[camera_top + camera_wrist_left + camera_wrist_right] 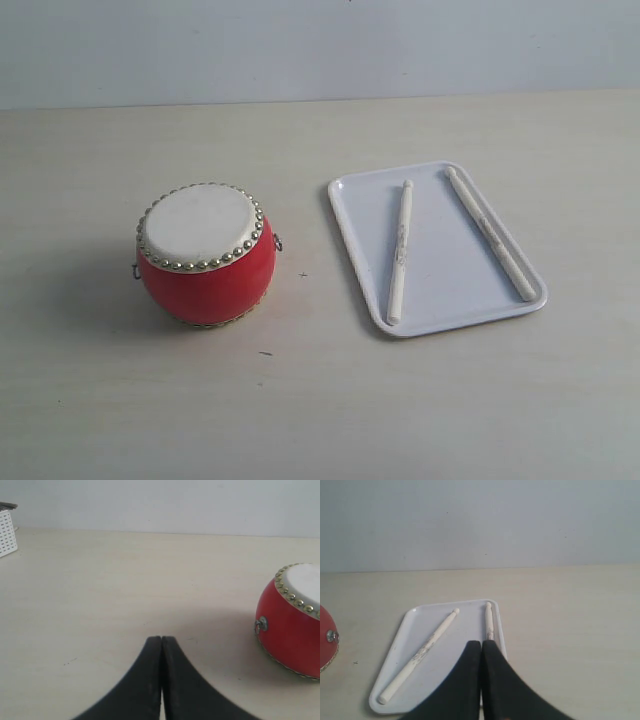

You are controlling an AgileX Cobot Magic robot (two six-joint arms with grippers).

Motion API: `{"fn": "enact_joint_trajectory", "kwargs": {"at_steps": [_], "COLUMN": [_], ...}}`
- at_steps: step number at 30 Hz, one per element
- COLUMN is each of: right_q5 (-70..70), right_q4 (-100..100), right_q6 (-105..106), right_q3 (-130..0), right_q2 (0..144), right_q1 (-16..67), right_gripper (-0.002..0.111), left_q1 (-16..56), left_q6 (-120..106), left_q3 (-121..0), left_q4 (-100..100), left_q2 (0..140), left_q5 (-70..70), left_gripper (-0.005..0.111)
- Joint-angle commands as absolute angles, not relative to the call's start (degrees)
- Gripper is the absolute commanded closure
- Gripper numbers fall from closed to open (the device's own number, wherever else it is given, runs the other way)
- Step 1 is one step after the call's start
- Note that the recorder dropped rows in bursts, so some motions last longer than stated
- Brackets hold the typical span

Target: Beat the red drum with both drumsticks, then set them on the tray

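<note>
The red drum (205, 256) stands upright on the table at the left, also at the edge of the left wrist view (292, 622) and of the right wrist view (327, 640). Both drumsticks lie on the white tray (440, 270) at the right: one (400, 250) near its left side, the other (491, 235) along its right side. In the right wrist view the tray (465, 625) holds one stick (420, 655) slantwise and the other (489, 621) partly behind my right gripper (481, 642), which is shut and empty. My left gripper (161, 638) is shut and empty, beside the drum. Neither gripper shows in the exterior view.
A white perforated object (7, 530) sits at the far corner of the table in the left wrist view. A pale wall stands behind the table's back edge (320, 98).
</note>
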State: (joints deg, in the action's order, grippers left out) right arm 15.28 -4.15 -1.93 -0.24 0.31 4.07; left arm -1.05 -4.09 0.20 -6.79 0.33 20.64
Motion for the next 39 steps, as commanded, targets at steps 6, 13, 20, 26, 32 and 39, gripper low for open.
{"fn": "enact_joint_trajectory", "kwargs": {"at_steps": [6, 13, 20, 26, 32, 39], "right_q5": [15.3, 15.3, 15.3, 15.3, 15.3, 15.3], "right_q4": [-3.6, -3.6, -3.6, -3.6, -3.6, -3.6], "right_q6": [-1.7, -1.6, -1.8, -1.7, -1.7, -1.7], "right_q3": [0.0, 0.0, 0.0, 0.0, 0.0, 0.0], "right_q2": [0.0, 0.0, 0.0, 0.0, 0.0, 0.0], "right_q1": [3.7, 3.7, 3.7, 3.7, 3.7, 3.7], "right_gripper": [0.108, 0.108, 0.108, 0.108, 0.108, 0.108], "left_q1": [-1.2, -1.2, -1.2, -1.2, -1.2, -1.2], "left_q6": [-4.3, -4.3, -4.3, -4.3, -4.3, -4.3], "left_q3": [0.0, 0.0, 0.0, 0.0, 0.0, 0.0], "left_q4": [-7.2, -7.2, -7.2, -7.2, -7.2, -7.2], "left_q2": [0.0, 0.0, 0.0, 0.0, 0.0, 0.0], "left_q5": [20.4, 20.4, 20.4, 20.4, 20.4, 20.4], "left_gripper": [0.107, 0.107, 0.107, 0.107, 0.107, 0.107]}}
